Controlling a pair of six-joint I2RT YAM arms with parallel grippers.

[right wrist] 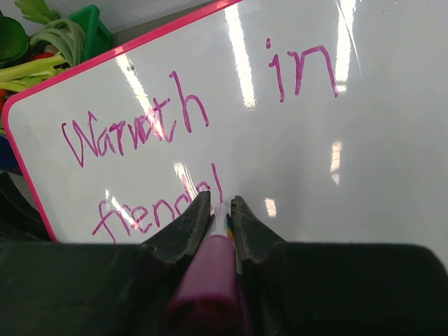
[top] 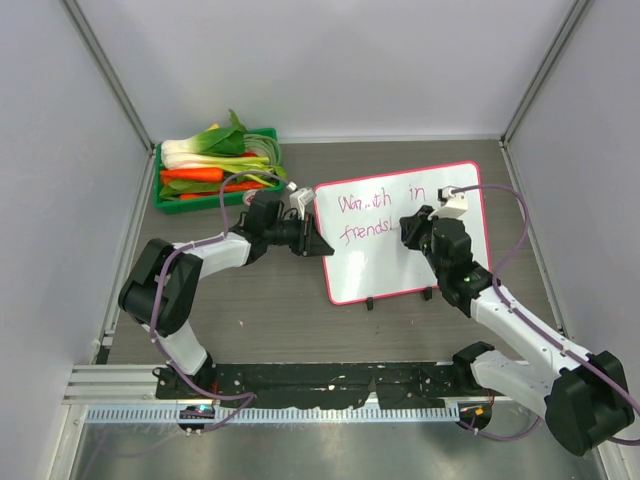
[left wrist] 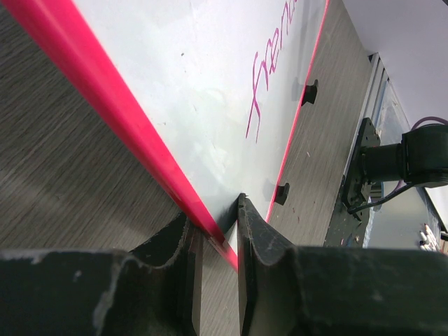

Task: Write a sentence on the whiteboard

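The glossy white rectangular whiteboard [top: 400, 270], framed in rounded pink-red, sits between both arms. The left gripper [left wrist: 217, 224] pinches its pink edge, one finger on each face of the frame. The right gripper [right wrist: 220, 203] is clamped narrowly on a magenta plastic marker [right wrist: 206, 280], which points at the board just past the fingertips. The thin pink handwritten sentence [right wrist: 183, 112], "Warmth in" above "friends", lies directly ahead of those fingers, its lower line ending at them.

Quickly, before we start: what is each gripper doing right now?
Left gripper: closed on the edge of the whiteboard.
Right gripper: closed on a pink marker.
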